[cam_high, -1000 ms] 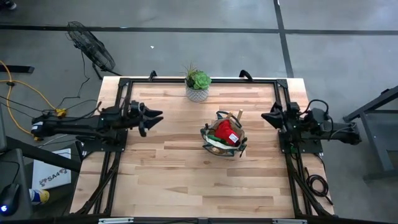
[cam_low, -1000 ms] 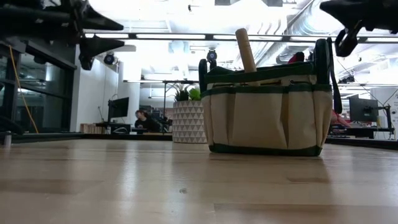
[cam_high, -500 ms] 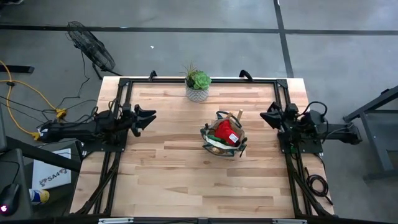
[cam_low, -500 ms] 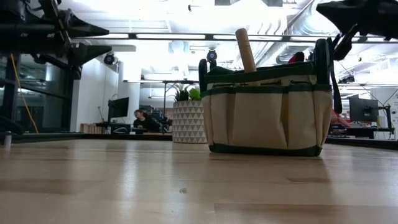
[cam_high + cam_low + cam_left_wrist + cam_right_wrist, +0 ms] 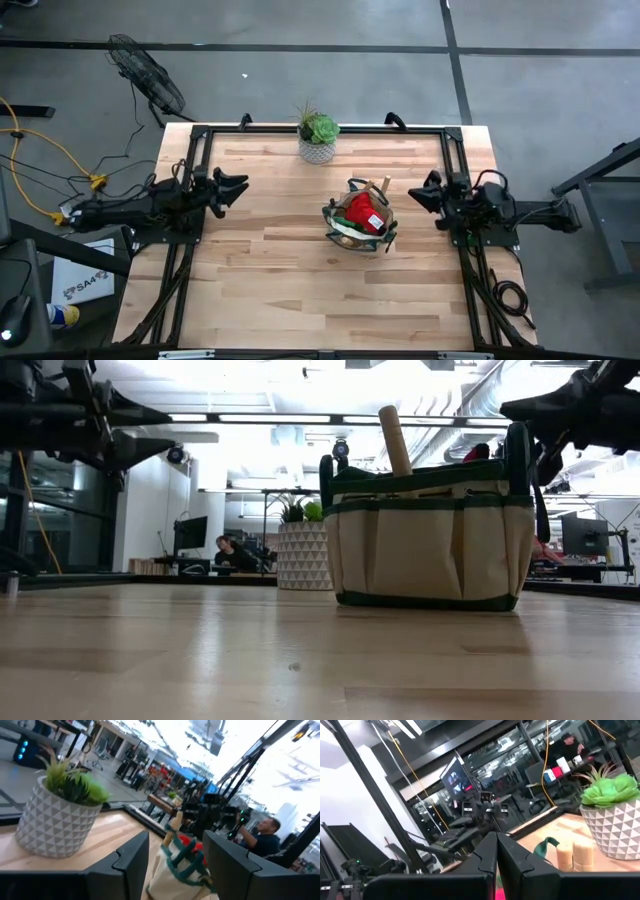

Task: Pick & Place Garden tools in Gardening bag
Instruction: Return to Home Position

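The gardening bag (image 5: 358,222) stands upright on its flat base near the middle of the worktop (image 5: 280,262), right of centre. That seems a sensible spot, since either arm can reach its open mouth from its own side. The red glove (image 5: 362,211) lies on top of the load, soft and bunched, so it looks like a late addition laid over the harder tools. A wooden handle (image 5: 394,440) pokes slanting out above the rim, probably because the tool is longer than the bag is deep and has to lean against the wall. No tool shows loose on the boards in the high view, so I judge the packing done or very nearly so. The white pot (image 5: 317,148) with its succulent stands apart at the far edge, clear of the bag. Both arms stretch low and roughly level over their own sides of the frame, pointing inward, and neither is over the bag. This reads as a rest pose that leaves the middle free. The left hand (image 5: 238,188) hangs near the left edge with nothing in it. Its fingers (image 5: 131,861) are partly open, and the bag shows through the gap between them. The right hand (image 5: 418,194) is just inside the right edge, its fingers (image 5: 485,854) pressed together on nothing.
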